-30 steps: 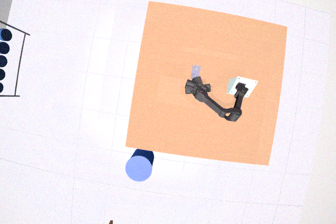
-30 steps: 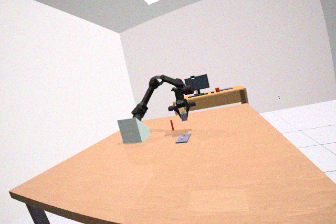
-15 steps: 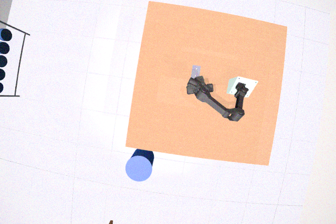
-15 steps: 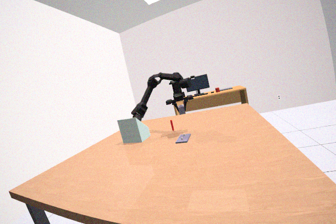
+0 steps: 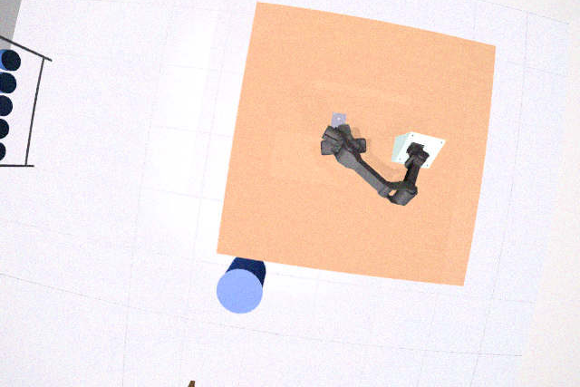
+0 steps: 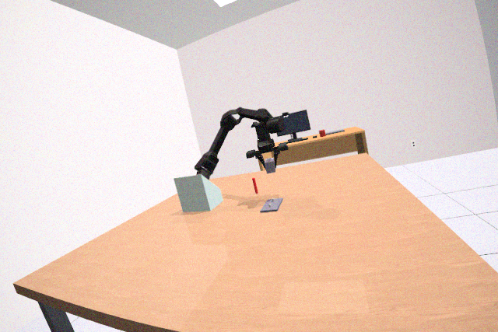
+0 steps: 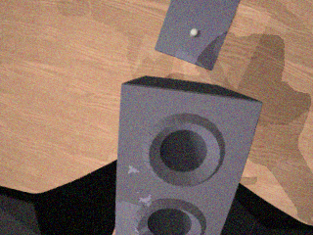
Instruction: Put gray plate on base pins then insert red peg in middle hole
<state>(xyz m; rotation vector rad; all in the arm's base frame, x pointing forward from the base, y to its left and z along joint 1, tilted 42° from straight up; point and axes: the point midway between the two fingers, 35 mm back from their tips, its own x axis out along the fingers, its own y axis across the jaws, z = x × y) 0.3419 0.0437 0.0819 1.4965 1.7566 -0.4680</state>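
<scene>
My fingers (image 6: 270, 158) are pinching the gray plate (image 7: 184, 186) by one end, hanging above the base (image 7: 203, 10) and its pins. It seems rigid and light, probably slick, so squeeze the narrow side edges. Red peg (image 6: 254, 185) stands near the base.

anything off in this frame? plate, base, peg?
Nothing damaged. The pincer holds the gray plate in the air, hanging tilted rather than flat, above the base and its two pins. The red peg stands upright beside the base.
</scene>
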